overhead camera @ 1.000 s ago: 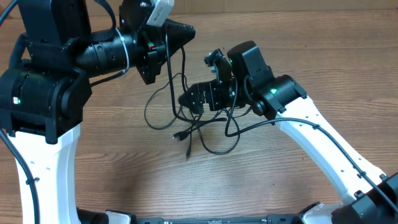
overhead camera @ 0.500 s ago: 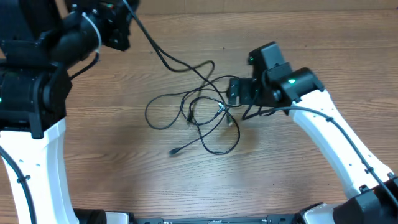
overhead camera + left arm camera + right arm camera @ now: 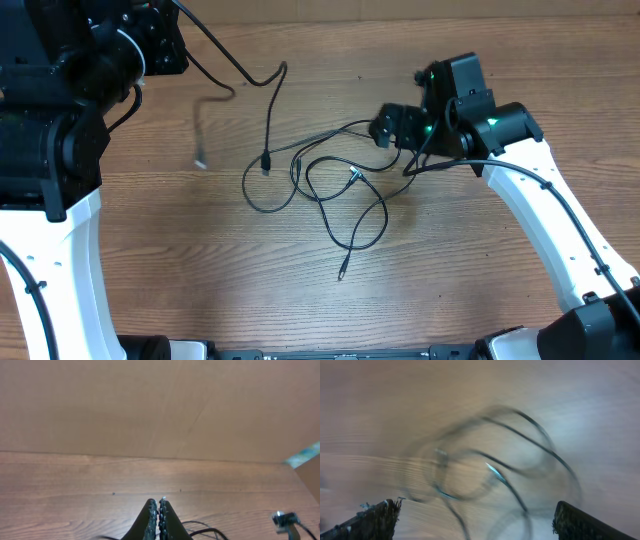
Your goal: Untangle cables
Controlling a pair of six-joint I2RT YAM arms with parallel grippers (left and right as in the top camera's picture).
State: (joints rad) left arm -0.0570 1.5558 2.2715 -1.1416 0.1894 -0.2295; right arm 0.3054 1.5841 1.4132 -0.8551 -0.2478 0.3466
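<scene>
cables [image 3: 355,176]: loose overlapping loops in middle of table [image 3: 200,290], one strand rising to far left | left gripper [image 3: 159,521]: raised, fingers pressed together, pinching that strand | right gripper [image 3: 475,506]: jaws wide apart, nothing between, over tangle's right edge; cables blurred in its view

Overhead faces straight down; left wrist view high, forward; right wrist view down at table; share cables [image 3: 320,192].

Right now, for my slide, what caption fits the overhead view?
Thin black cables loop across the wooden table; left gripper pinches one strand, right gripper open.
</scene>
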